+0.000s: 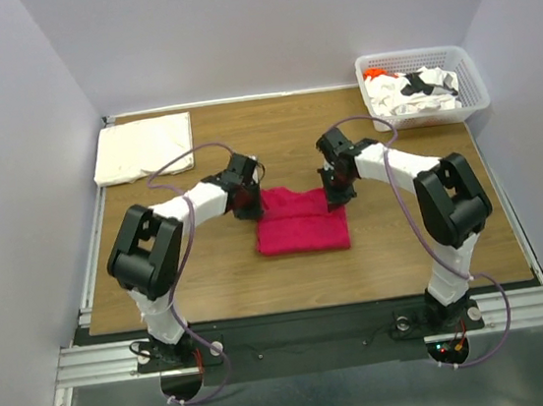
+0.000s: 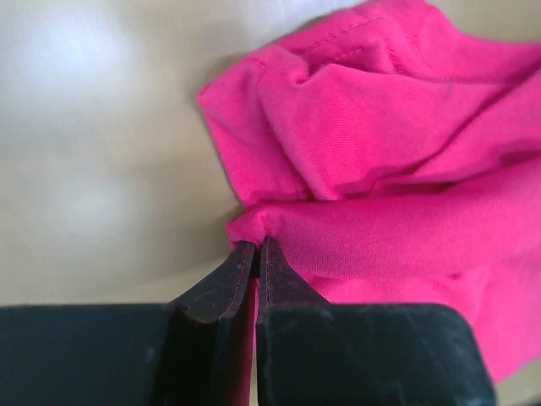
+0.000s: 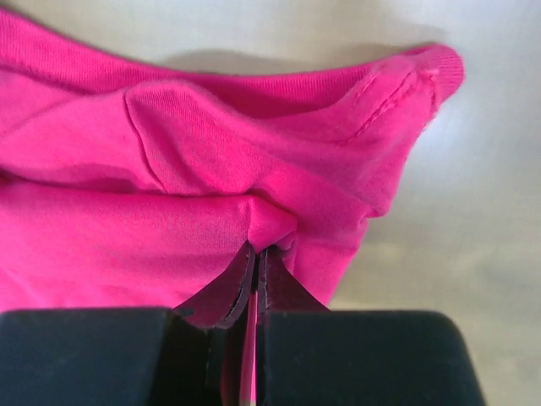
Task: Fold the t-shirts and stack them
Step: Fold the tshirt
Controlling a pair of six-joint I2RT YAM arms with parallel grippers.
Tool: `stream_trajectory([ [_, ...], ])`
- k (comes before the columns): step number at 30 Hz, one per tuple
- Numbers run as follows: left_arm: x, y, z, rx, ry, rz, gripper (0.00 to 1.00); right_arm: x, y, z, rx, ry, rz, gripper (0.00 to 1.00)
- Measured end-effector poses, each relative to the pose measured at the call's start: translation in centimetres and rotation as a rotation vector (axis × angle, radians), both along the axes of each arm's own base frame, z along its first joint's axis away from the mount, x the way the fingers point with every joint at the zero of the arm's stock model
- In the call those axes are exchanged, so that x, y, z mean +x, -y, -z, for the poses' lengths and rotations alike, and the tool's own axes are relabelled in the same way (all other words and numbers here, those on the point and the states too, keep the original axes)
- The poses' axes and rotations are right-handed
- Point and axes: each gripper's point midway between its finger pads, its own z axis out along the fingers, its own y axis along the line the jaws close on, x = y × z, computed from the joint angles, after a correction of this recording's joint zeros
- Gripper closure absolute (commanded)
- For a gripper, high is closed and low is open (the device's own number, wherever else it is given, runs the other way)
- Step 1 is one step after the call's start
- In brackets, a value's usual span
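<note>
The left gripper [image 2: 256, 252] is clamped on the far left corner of the pink shirt [image 1: 302, 229]; the right gripper [image 3: 256, 255] pinches its far right corner.

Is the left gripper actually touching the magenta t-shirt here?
Touching. The left wrist view shows the left gripper with its tips closed on a fold at the edge of the magenta t-shirt, fabric pinched between them.
</note>
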Motion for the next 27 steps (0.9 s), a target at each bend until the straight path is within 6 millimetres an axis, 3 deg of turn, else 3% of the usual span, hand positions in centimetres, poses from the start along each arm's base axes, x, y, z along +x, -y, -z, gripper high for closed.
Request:
stream_trajectory([
  [3, -4.5, 0.2, -0.6, 0.022, -0.036, 0.026, 1.0, -2.7, 0.2, -0.5, 0.002, -0.025, -0.008, 0.99],
  [5, -6.0, 0.2, -1.6, 0.04, -0.033, 0.029, 1.0, -3.9, 0.4, -1.2, 0.005, -0.026, -0.007, 0.99],
  [8, -5.9, -0.2, -3.7, 0.042, 0.021, 0.004, 1.0, -4.2, 0.7, -3.7, 0.023, 0.025, 0.003, 0.99],
  [13, -4.6, -0.1, -7.9, 0.007, 0.126, -0.016, 1.0, -2.3, 0.7, -8.4, 0.033, 0.137, 0.026, 0.99],
  [17, -2.9, 0.6, -10.3, -0.018, 0.209, -0.012, 1.0, -0.8, 1.0, -9.9, 0.021, 0.185, 0.045, 0.99],
  [20, -1.3, 1.2, -10.2, -0.005, 0.244, -0.007, 1.0, 0.4, 1.7, -8.4, -0.018, 0.16, 0.065, 0.99],
  [21, -0.6, 1.5, -9.9, 0.002, 0.251, -0.001, 1.0, 0.6, 2.1, -7.1, -0.042, 0.132, 0.069, 0.99],
  [25, 0.6, 2.1, -6.9, 0.048, 0.226, 0.016, 1.0, 0.3, 3.1, -2.2, -0.106, 0.032, 0.076, 0.99],
  [27, 0.9, 2.1, -5.5, 0.075, 0.208, 0.019, 1.0, -0.1, 3.4, -1.1, -0.123, 0.004, 0.076, 0.99],
])
